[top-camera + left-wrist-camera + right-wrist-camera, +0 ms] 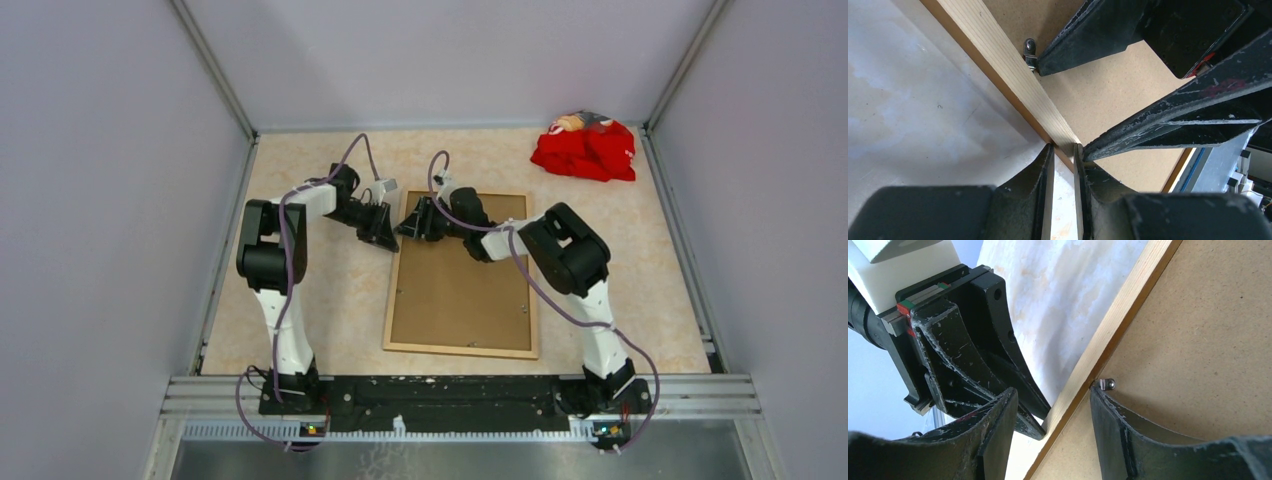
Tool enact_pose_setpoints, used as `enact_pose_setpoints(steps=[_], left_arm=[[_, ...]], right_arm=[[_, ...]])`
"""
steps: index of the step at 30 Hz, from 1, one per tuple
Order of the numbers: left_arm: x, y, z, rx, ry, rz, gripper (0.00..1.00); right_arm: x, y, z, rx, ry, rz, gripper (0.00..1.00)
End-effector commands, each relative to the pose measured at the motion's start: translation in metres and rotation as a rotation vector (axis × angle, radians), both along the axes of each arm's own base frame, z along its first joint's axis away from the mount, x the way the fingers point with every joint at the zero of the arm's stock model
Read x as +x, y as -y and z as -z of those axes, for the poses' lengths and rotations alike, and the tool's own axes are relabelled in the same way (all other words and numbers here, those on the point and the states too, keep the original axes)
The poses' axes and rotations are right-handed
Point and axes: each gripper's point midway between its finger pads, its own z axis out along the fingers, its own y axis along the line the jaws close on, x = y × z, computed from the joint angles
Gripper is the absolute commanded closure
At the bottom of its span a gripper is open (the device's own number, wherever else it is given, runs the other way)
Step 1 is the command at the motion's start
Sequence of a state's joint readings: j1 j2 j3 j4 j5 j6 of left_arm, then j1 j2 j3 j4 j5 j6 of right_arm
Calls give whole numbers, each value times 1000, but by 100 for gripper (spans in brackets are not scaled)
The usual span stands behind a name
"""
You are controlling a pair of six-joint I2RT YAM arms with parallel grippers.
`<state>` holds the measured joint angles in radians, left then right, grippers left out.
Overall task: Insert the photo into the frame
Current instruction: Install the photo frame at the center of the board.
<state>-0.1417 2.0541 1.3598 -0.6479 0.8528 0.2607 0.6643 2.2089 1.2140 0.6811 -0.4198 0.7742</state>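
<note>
The frame (534, 290) lies back up on the table, its pale wood rail (998, 55) around a plain brown backing board (460, 290). The photo is hidden. Toward the far end of the frame's left side my left gripper (388, 232) is shut on the rail, which runs in between its fingertips (1064, 147). My right gripper (412, 226) comes from the other side and stands open astride the same rail (1118, 315). One of its fingertips (1096, 396) touches a small metal tab (1107, 384) on the board; the other hangs beside the left gripper's fingers (973, 355).
A red cloth bundle (585, 148) lies at the back right corner. Grey walls close in the table on three sides. A metal rail (460, 395) carrying both arm bases runs along the near edge.
</note>
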Motion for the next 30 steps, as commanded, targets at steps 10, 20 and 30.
enact_pose_setpoints(steps=[10,20,30], left_arm=[[-3,-1,4,18,22,19,75],[-4,-2,4,24,26,20,75],[-3,-2,5,20,22,18,75]], right_arm=[[3,0,32,-50,-35,26,44],[-7,15,-7,-18,63,48,44],[-10,10,7,-73,35,51,44]])
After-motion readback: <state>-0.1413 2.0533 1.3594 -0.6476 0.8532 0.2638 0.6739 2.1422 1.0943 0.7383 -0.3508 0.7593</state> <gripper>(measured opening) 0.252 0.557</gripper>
